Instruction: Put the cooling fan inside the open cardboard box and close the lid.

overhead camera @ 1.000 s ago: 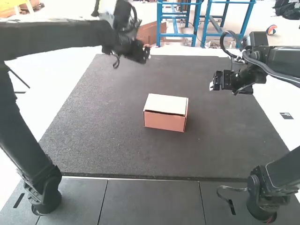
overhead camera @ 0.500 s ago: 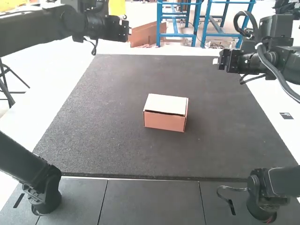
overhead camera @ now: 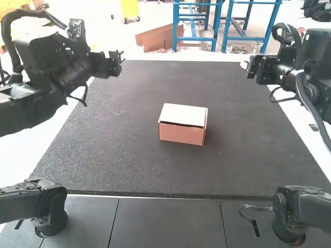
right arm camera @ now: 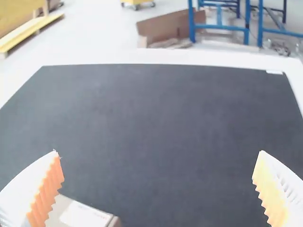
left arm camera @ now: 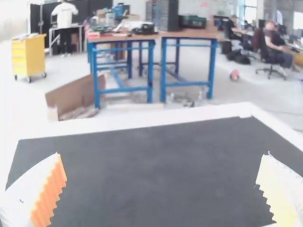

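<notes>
Cardboard box [overhead camera: 182, 123] seemingly closed on mat [overhead camera: 103, 144]; left fingers [left arm camera: 47, 191], right fingers [right arm camera: 45, 189] spread wide.

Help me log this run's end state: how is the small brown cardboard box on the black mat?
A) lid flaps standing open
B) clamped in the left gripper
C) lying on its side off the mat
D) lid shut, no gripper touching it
D: the small brown cardboard box stands mid black mat with its top flat and shut, while the left gripper and right gripper hang open near the far corners, clear of it.
</notes>
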